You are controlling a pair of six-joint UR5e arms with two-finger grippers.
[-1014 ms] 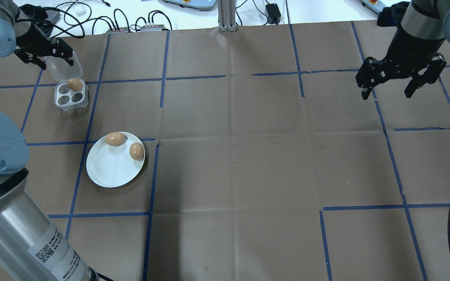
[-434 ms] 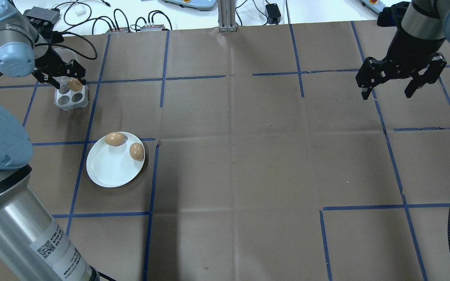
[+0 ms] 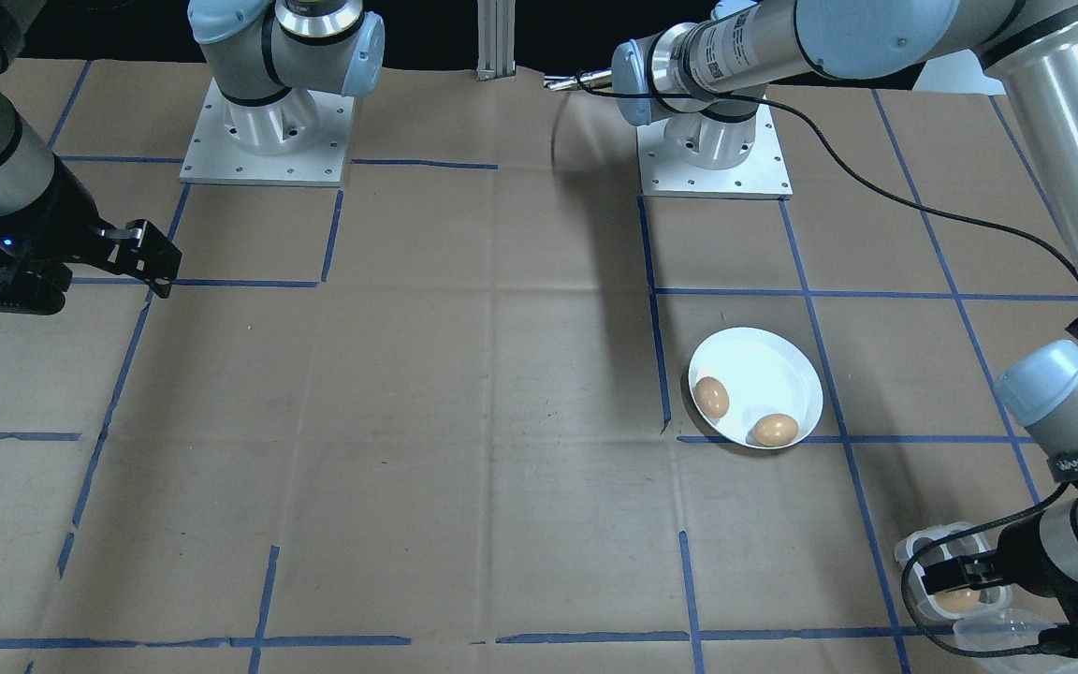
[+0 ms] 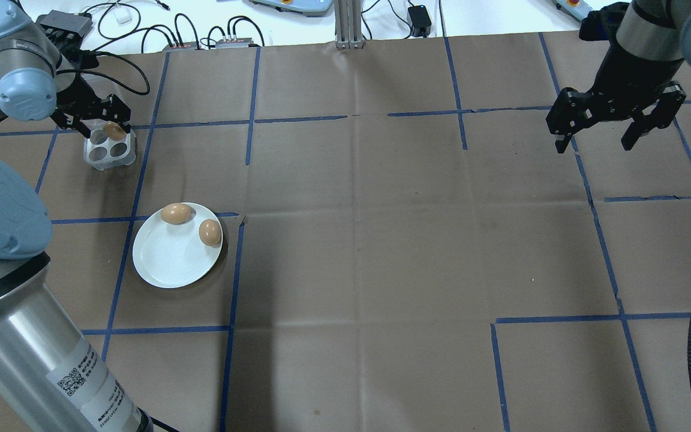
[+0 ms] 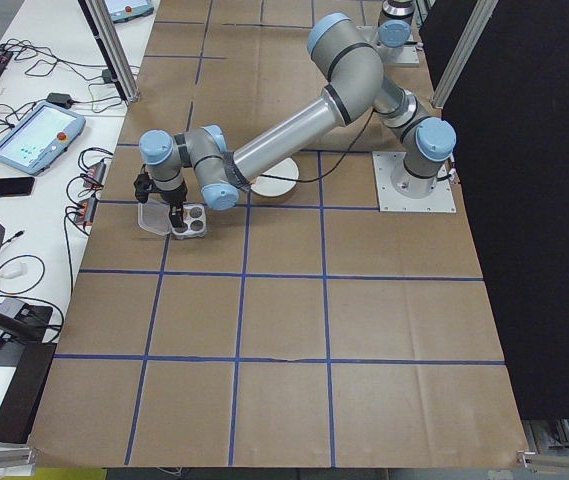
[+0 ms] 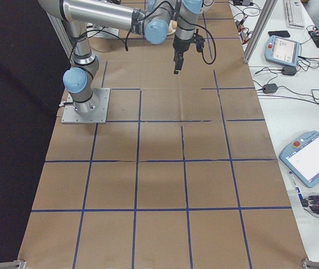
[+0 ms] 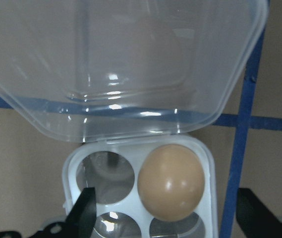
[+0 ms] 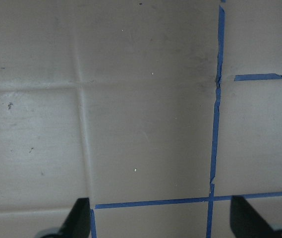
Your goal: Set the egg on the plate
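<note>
Wrist view: my left gripper (image 7: 163, 218) hangs spread over the egg (image 7: 170, 182) in the tray (image 7: 207, 163) | step: reaching to grasp | next: lower, pinch gently, carry to plate (image 4: 165, 264) | right gripper (image 4: 615, 129) spread, idle.

A robotics lab. Two arm bases (image 3: 266, 126) are bolted through metal plates onto a table covered in brown cardboard (image 4: 381, 240) marked into squares with blue tape (image 4: 249, 90). Beside that table runs a white bench carrying teach pendants (image 6: 311, 158), a phone (image 5: 7, 187) and tangled cables (image 4: 141, 24). Aluminium frame posts (image 6: 255, 31) stand at the cardboard's edge, with black curtain panels (image 5: 534, 200) on the side across from the bench.
</note>
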